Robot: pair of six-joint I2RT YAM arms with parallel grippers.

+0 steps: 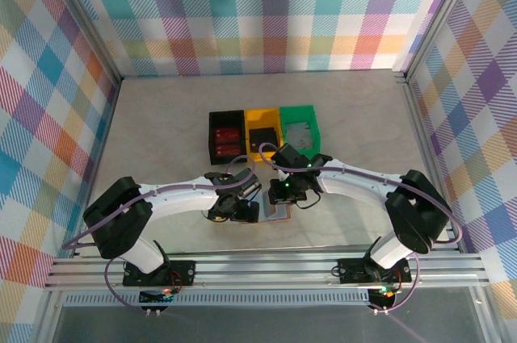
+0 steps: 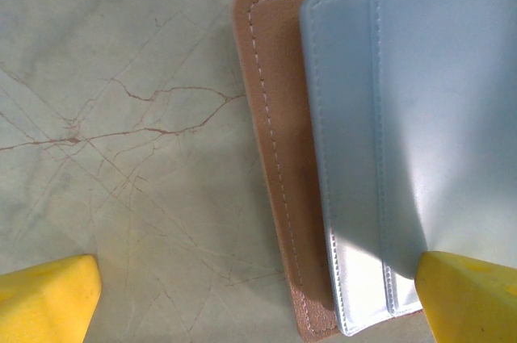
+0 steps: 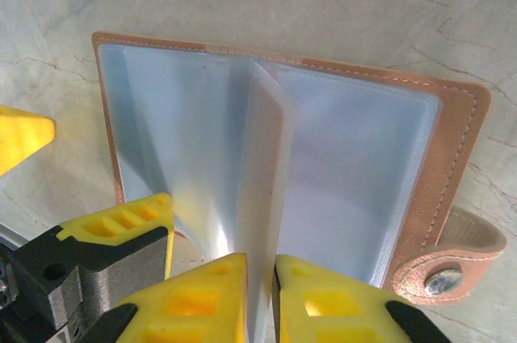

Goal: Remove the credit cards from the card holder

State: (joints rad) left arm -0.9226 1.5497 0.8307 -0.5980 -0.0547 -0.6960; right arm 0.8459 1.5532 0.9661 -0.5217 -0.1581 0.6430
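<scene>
The card holder [image 3: 452, 133], tan leather with a snap tab [image 3: 456, 258], lies spread open on the table, its pale blue-grey pockets [image 2: 420, 117] facing up. My right gripper [image 3: 260, 266] is shut on a pale inner leaf [image 3: 262, 149] that stands up from the middle fold. My left gripper [image 2: 258, 303] is open wide, with one yellow finger [image 2: 468, 294] resting on the left half's pockets and the other finger [image 2: 44, 299] over bare table. No credit card shows in the pockets. From above, both grippers meet over the card holder [image 1: 276, 212].
Three small bins stand just behind: black [image 1: 227, 135] with red items, yellow [image 1: 262, 135] holding a dark flat piece, green [image 1: 300, 131] holding a grey flat piece. The left gripper's finger [image 3: 113, 234] sits close beside the right fingers. Marbled table lies all around.
</scene>
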